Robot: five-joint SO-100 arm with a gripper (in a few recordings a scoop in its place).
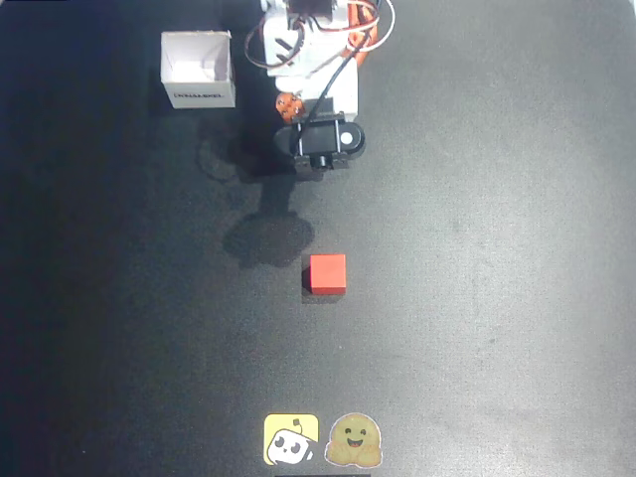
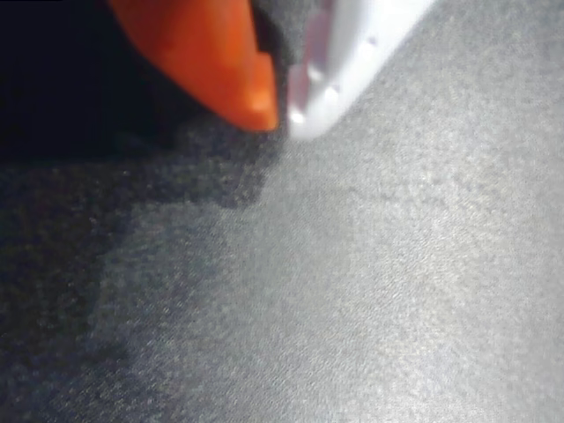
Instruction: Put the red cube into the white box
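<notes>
The red cube sits alone on the dark table near the middle of the overhead view. The white box stands open-topped at the upper left, with dark print on its near wall. The arm is folded at the top centre, its black wrist camera well above the cube and to the right of the box. In the wrist view my gripper hangs close over bare dark cloth. Its orange finger and white finger meet at the tips with nothing between them.
Two stickers lie at the table's bottom edge, a yellow one and a smiling tan one. The arm's white base and wires stand at the top centre. The arm's shadow falls just left of and above the cube.
</notes>
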